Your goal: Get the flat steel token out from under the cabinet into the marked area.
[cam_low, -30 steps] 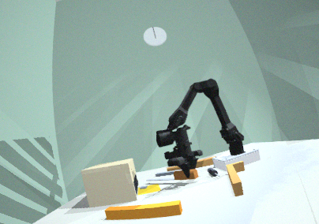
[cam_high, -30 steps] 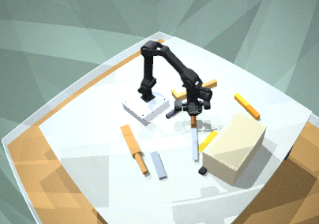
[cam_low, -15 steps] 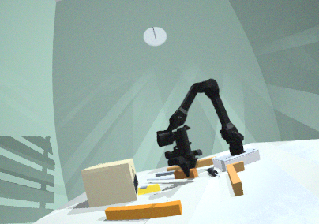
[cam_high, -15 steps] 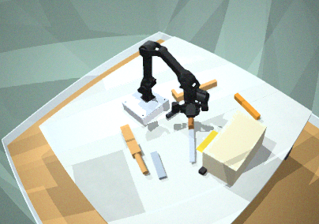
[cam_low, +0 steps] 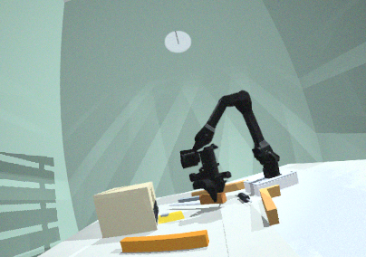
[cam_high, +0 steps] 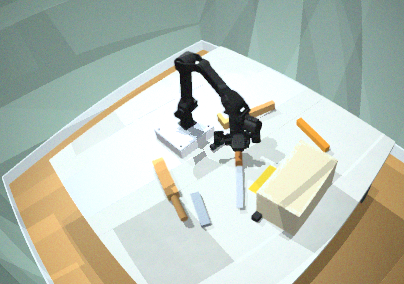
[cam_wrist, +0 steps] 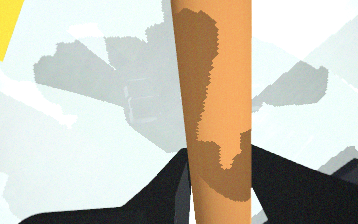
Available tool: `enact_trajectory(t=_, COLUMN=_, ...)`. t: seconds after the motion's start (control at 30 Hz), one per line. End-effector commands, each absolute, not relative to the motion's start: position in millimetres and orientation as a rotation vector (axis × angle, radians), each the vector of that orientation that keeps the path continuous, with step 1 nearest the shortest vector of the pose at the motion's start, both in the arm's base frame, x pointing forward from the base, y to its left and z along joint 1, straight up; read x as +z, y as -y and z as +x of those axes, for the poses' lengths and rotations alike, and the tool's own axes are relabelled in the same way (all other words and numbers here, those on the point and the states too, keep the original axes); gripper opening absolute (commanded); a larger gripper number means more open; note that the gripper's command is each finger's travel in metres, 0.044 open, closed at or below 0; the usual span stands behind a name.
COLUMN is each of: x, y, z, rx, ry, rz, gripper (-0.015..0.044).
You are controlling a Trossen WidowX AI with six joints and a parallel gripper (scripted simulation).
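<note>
My gripper (cam_high: 238,150) (cam_low: 215,195) (cam_wrist: 214,152) is shut on the orange-brown handle (cam_high: 238,159) (cam_wrist: 220,75) of a tool with a long, flat grey blade (cam_high: 240,187). The blade points away from the arm's base, beside the marked area; whether it touches the table is unclear. The beige cabinet (cam_high: 295,182) (cam_low: 124,210) stands behind the yellow marked area (cam_high: 262,179) (cam_low: 175,217) (cam_wrist: 7,22). A small grey patch (cam_low: 164,214), possibly the token, shows on the yellow near the cabinet; the cabinet may hide it in the top view. The vent slots are not clearly visible.
An orange bar (cam_high: 313,134) (cam_low: 165,242) lies beside the cabinet. A wooden piece (cam_high: 262,108) (cam_low: 269,210) lies behind the gripper. A wooden tool (cam_high: 164,175) and a loose grey bar (cam_high: 201,209) lie on the other side. A small black block (cam_high: 256,216) is near the cabinet's corner.
</note>
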State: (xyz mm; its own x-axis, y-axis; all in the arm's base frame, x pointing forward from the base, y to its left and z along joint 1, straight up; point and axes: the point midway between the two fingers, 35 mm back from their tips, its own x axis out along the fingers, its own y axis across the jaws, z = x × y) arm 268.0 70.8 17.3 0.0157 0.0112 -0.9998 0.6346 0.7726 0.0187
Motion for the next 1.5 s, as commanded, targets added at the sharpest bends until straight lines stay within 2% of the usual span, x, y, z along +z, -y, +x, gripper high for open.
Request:
enact_trajectory(t=0.0, x=19, y=-67, z=270, rx=-0.52, ry=-1.481, rz=0.55, gripper=0.0)
enact_trajectory(t=1.47, x=18, y=-19, z=269, rx=-0.523, ry=-1.48, rz=0.547, gripper=0.0)
